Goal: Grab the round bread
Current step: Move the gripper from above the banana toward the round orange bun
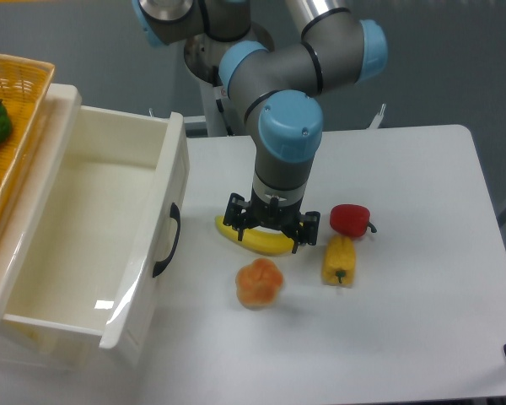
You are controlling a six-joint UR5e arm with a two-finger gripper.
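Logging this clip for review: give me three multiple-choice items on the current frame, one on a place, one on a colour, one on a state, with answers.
1. Where does the round bread lie?
A. in the drawer
B. on the table, nearer the camera than the banana
C. in the basket

2. What colour is the pepper beside the red pepper?
A. yellow
B. purple
C. white

3. How is the white drawer?
A. shut
B. removed
C. pulled open

Answers:
1 B, it sits on the table below the banana and the tool.
2 A, the yellow pepper.
3 C, its inside shows.
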